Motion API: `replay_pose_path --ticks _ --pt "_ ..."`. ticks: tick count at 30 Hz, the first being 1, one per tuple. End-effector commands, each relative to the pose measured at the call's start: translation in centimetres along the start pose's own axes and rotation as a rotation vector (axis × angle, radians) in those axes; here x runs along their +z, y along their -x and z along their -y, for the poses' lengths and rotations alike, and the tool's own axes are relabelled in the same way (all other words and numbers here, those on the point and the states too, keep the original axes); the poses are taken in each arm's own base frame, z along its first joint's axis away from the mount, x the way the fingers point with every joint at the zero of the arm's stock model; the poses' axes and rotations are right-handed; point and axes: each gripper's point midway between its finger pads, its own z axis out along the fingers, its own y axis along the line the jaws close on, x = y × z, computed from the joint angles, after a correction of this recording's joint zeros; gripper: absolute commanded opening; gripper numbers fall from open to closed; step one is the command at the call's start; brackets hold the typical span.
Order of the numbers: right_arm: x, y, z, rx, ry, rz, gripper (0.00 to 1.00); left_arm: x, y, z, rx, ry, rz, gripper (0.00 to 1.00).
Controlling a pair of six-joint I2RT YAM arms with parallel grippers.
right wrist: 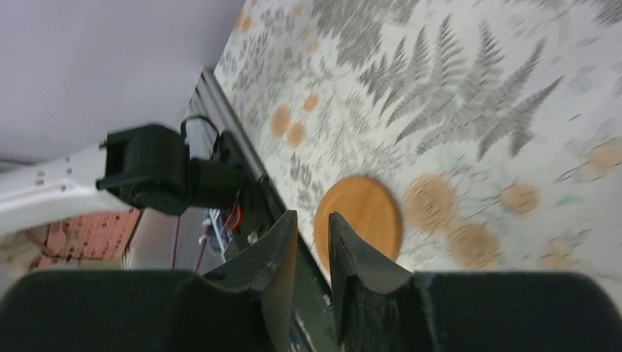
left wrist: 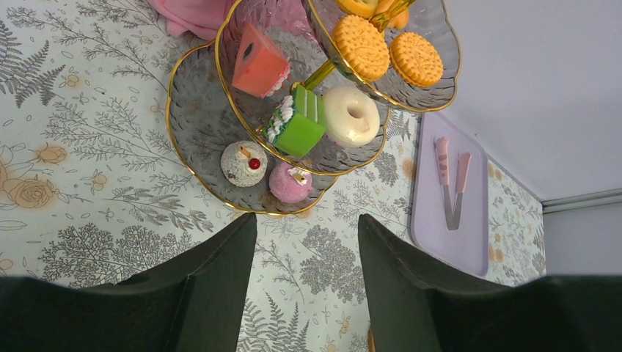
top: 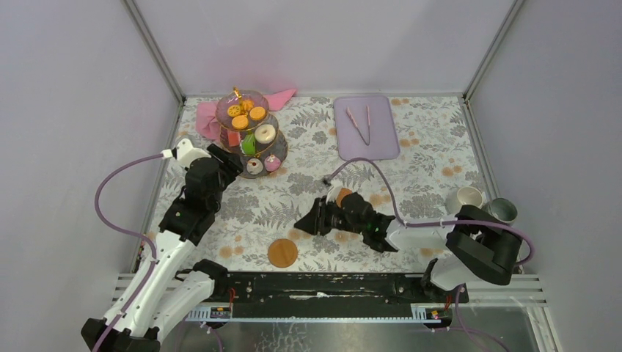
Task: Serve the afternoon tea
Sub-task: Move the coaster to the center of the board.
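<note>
Left gripper (left wrist: 306, 226) gapes at stand (left wrist: 196, 121); right gripper (right wrist: 312, 220) near coaster (right wrist: 367, 216).

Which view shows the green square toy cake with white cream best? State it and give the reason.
Left wrist: the green square toy cake is close, sharp and unobstructed there. Top external shows it only as a small green patch. Right wrist does not show it.
</note>
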Motion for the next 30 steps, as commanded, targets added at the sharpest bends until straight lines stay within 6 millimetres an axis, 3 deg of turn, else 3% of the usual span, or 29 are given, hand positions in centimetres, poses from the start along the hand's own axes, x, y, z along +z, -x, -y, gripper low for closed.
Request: replay_pose_path --ticks 1,9,13,30 --pt "0.5 -3.0 -3.0 0.0 0.036 -0.009 0.28 -0.3 1.1 0.8 0.002 -0.017 0.026 0.6" --pt "3.1 -8.7 -6.0 0.057 0.112 -0.081 0.24 -0.1 0.9 0.8 0.018 -0.015 0.02 0.6" --pt "4.4 -10.7 -6.2 0.064 0.118 -0.101 0.23 -0.1 0.9 0.9 0.02 -0.021 0.015 0.6" --pt "6.9 -12.6 -6.1 0.112 0.131 -0.114 0.19 0.0 0.7 1.1 0.018 -0.027 0.011 0.6"
